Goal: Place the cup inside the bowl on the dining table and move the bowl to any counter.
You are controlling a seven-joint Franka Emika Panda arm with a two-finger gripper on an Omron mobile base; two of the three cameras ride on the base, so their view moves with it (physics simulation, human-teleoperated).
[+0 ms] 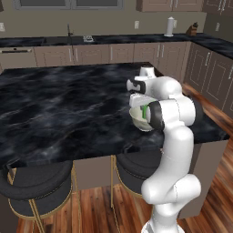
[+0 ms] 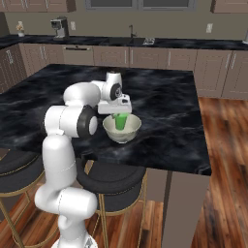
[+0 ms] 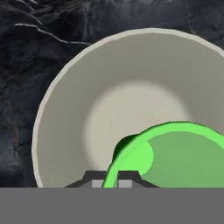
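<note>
One green cup [image 2: 120, 121] hangs inside the pale bowl [image 2: 130, 131], and the gripper [image 2: 119, 114] is pinched tight on the cup's rim. In the hand view, the two dark finger tips [image 3: 97, 179] sit on either side of the cup's thin green wall [image 3: 114, 166], close together with the rim between them. The cup is upright with its mouth facing up. You can see down into it, and it sits toward one side of the bowl, not in the middle. I cannot tell if the bottom of the cup touches the bowl.

The bowl stands on the dining table [image 2: 160, 97], near the edge closest to the robot. Its black top has white lines running through it. In the left base view, the white arm [image 1: 175, 113] hides most of the bowl [image 1: 139, 119], and just a strip of the green cup [image 1: 145, 113] peeks out beside it.

Round black stools [image 2: 114, 181] with gold legs are tucked under the table edge, just below the bowl. Far behind the table, the counter [image 1: 113, 40] runs along the wall over brown cabinet doors. The floor [image 2: 225, 160] is reddish wood.
</note>
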